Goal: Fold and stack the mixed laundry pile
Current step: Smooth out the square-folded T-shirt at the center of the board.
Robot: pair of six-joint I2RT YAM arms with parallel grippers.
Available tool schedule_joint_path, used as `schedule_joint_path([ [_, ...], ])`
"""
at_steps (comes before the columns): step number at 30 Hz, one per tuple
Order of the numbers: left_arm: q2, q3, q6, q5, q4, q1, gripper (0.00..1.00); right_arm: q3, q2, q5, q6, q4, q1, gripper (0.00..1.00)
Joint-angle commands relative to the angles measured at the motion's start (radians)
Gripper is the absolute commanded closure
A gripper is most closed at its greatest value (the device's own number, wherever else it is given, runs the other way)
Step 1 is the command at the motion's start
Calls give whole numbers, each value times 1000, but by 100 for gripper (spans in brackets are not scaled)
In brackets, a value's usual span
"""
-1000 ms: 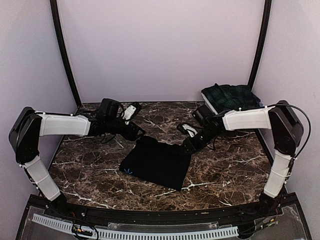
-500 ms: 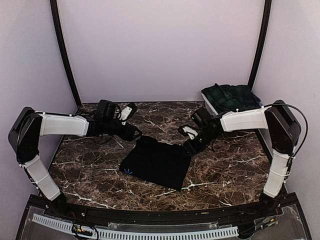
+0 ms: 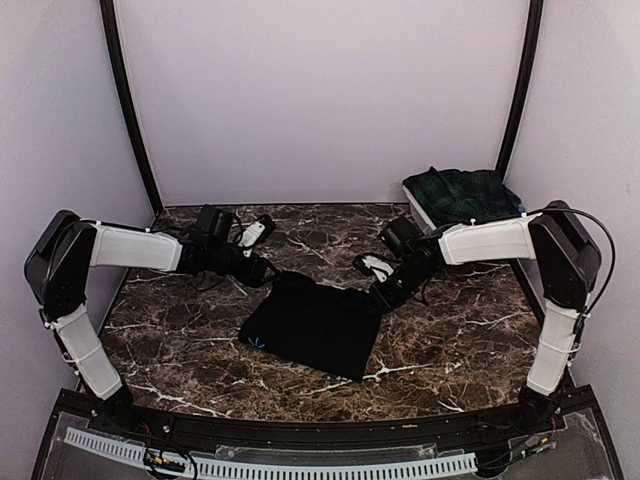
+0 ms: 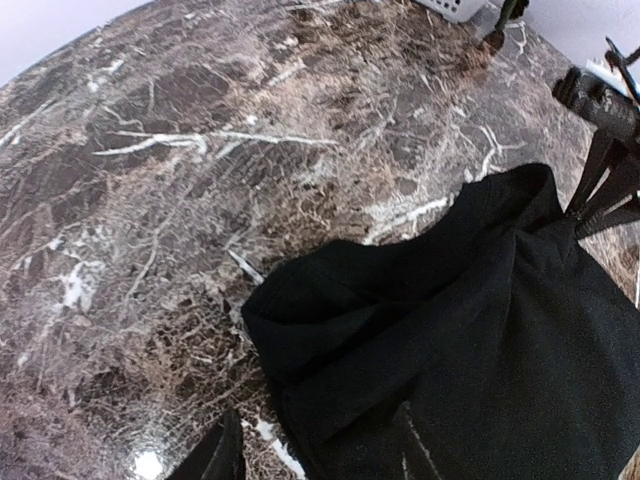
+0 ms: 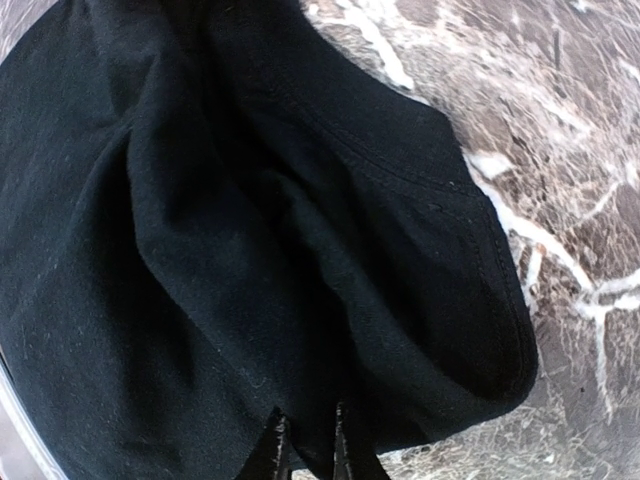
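Note:
A black cloth (image 3: 315, 325) with a small blue mark lies folded on the marble table (image 3: 450, 340), its far edge bunched. My right gripper (image 3: 381, 291) is at the cloth's far right corner. In the right wrist view the fingertips (image 5: 276, 448) are close together with a fold of the black cloth (image 5: 250, 230) pinched between them. My left gripper (image 3: 262, 272) is open just off the cloth's far left corner. In the left wrist view one finger (image 4: 222, 452) is over bare marble beside the cloth (image 4: 470, 330). A green-and-navy tartan skirt (image 3: 460, 190) lies in the basket at the back right.
A white slatted basket (image 3: 416, 213) stands at the back right corner and holds the tartan skirt; its corner shows in the left wrist view (image 4: 455, 8). Black frame posts (image 3: 130, 110) rise at the back corners. The table's front edge carries a white slatted rail (image 3: 270, 465).
My left gripper has lowered a little, just off the cloth's far left corner. My right gripper stays at the far right corner, shifted slightly.

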Motion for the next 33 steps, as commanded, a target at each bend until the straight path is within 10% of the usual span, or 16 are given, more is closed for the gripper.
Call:
schedule_joint_path([
  [1, 73, 61, 100, 76, -80, 5, 53, 12, 2, 2, 0, -23, 9, 95],
  [14, 155, 117, 165, 135, -120, 5, 54, 11, -60, 28, 18, -43, 9, 100],
  [22, 144, 143, 153, 114, -151, 5, 98, 13, -101, 66, 28, -72, 2, 100],
  [33, 193, 308, 104, 3, -199, 10, 100, 14, -105, 108, 47, -45, -83, 100],
])
